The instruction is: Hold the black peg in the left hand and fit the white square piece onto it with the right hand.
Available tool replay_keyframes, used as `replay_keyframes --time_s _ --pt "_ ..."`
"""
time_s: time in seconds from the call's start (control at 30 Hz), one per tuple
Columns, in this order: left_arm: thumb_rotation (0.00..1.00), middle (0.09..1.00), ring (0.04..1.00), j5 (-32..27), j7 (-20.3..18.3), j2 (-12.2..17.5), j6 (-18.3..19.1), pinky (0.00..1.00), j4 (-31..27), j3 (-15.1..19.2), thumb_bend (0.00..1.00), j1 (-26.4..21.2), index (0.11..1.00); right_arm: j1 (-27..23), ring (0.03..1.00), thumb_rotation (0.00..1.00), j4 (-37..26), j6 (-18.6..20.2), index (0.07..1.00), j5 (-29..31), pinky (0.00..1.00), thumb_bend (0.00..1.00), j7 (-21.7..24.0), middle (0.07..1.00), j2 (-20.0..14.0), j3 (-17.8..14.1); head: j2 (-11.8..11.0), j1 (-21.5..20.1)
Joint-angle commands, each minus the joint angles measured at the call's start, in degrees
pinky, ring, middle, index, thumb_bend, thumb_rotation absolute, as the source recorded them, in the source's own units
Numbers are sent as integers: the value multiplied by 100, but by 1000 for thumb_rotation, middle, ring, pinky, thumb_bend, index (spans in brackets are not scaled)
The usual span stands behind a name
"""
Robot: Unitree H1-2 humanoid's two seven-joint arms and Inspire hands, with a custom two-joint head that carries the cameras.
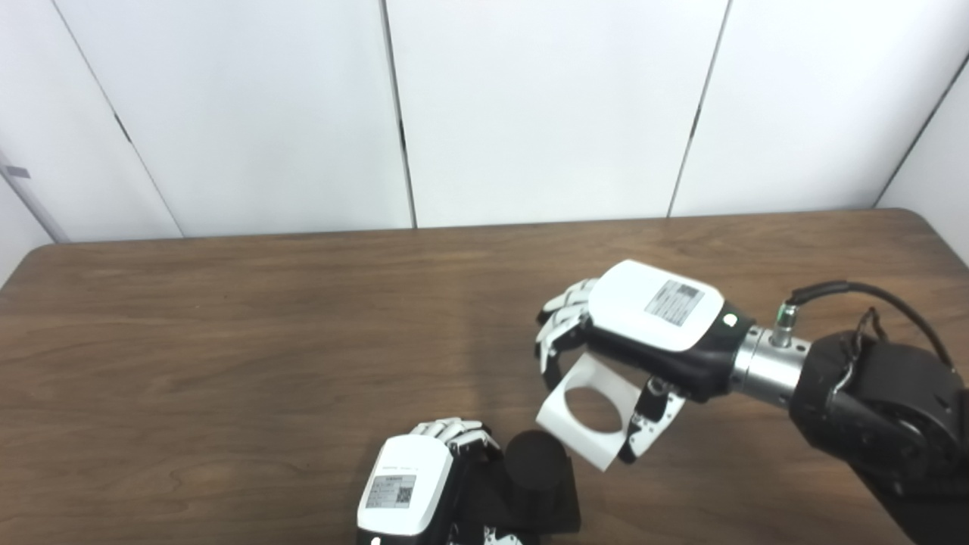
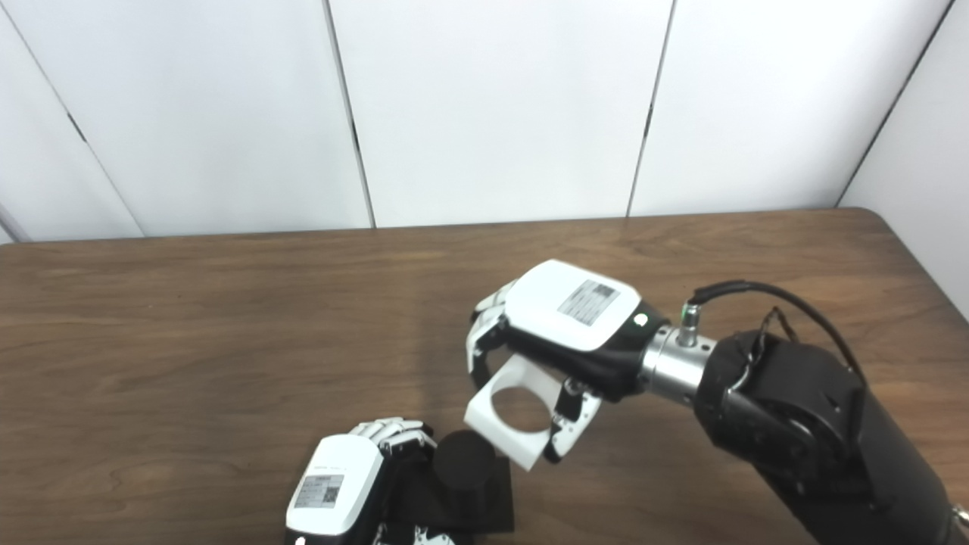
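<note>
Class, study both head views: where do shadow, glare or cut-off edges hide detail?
Left eye view: the black peg is nearly featureless dark; the left hand is cropped below. Right eye view: the white square piece looks bright, its edges readable; soft shadow on the table.

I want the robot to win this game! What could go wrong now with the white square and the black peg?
1. The white square piece is tilted and off to the right of the black peg, so its round hole might miss and bump the peg's top.
2. The right robot hand pinches the piece only at its edges; a bump could twist it loose.
3. The left robot hand holds the peg near the picture's bottom edge; a push could tip the peg.
</note>
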Motion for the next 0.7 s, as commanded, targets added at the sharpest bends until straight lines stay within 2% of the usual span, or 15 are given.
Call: replay_keyframes --time_s 0.0,0.2,0.67 --pt "54 753 790 -28 -424 -60 102 754 233 -111 505 100 489 -107 831 129 -224 66 483 50 826 522 49 714 67 -54 3 0" --pt "54 753 789 -49 -451 -78 121 753 226 -110 506 88 489 12 826 127 -345 -37 483 119 827 521 184 710 262 -38 31 18" --pt "55 752 788 -3 -490 -100 141 753 185 -143 505 98 489 173 838 127 -58 -333 483 -3 842 521 104 710 384 16 63 55"
